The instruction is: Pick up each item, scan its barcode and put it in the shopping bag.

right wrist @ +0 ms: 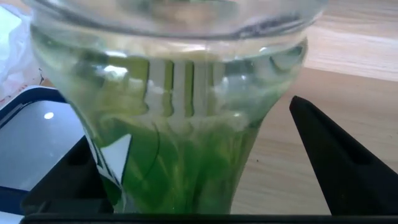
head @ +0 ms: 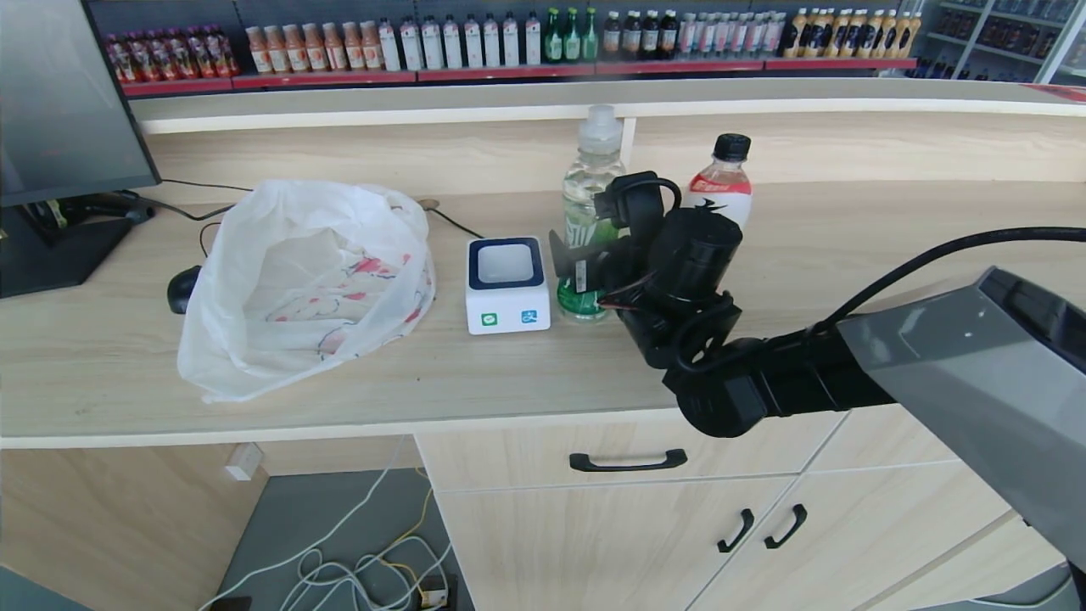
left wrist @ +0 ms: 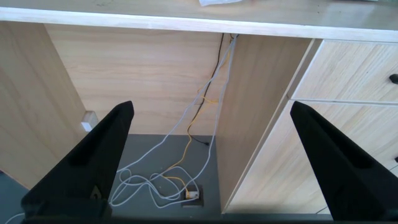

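The right gripper (head: 584, 270) sits at centre frame in the head view, its 2 fingers (right wrist: 339, 168) spread apart around the lower body of the clear bottle with the green label (head: 591, 182). In the right wrist view the bottle stands between them. A strip of counter shows between it and the finger at the right of the frame, so the bottle is not gripped yet. The bottle stands upright on the wooden counter (head: 102, 356), just right of the white scanner box (head: 507, 284). The white shopping bag (head: 305, 271) lies left of centre, mouth open. A 2nd bottle with a black cap (head: 723, 182) stands beyond the arm. The left gripper (left wrist: 211, 106) hangs below the counter edge, fingers wide apart and holding nothing, above cables (left wrist: 168, 180) on the floor.
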